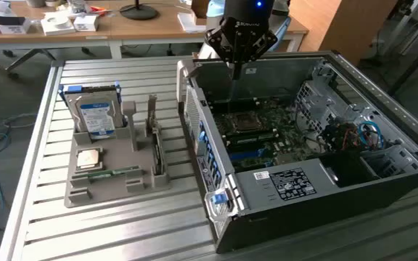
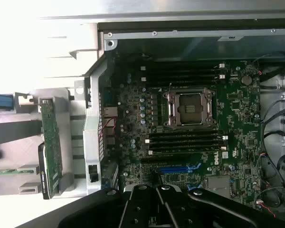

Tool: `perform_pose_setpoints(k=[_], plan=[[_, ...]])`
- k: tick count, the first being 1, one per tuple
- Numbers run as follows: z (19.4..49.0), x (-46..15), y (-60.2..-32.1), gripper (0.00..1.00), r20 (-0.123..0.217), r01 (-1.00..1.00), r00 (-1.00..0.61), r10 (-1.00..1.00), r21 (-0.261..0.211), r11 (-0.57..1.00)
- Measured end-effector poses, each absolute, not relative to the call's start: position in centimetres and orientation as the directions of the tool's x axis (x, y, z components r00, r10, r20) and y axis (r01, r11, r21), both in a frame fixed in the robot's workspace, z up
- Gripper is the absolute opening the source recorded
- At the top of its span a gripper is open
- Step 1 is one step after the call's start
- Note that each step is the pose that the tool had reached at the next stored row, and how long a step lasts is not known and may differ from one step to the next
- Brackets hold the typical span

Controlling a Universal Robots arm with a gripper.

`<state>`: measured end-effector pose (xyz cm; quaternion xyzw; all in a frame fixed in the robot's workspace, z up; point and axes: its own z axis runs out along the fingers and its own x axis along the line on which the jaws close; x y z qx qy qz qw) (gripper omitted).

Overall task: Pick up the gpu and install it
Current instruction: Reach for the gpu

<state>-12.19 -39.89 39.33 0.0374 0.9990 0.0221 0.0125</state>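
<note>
The gpu point(image 1: 154, 142) stands on edge in a slot of the grey holder point(image 1: 115, 187), its pale bracket end up, to the exterior view's left of the open computer case point(image 1: 285, 185). The wrist view shows the gpu point(image 2: 51, 145) as a thin card outside the case wall. My gripper point(image 1: 234, 75) hangs over the rear part of the case, fingers shut together with nothing between them, well apart from the gpu. In the wrist view the gripper point(image 2: 157, 183) points down at the motherboard point(image 2: 237, 104), just above the blue slot point(image 2: 173, 169).
The holder also carries a hard drive point(image 1: 93, 115) with a blue-white label, a processor chip point(image 1: 87, 157) and a green memory stick point(image 1: 112, 173). Cables and drive cages point(image 1: 354, 136) fill the case's right end. A desk point(image 1: 151, 27) with boxes stands behind the slatted table point(image 1: 122, 228).
</note>
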Motion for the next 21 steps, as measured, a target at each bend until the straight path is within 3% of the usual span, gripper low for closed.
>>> perform_pose_setpoints(k=[21], plan=[[39.3, -13.5, -39.9, 0.11, -0.023, 0.074, -0.997, 0.075, 0.045, 0.996]])
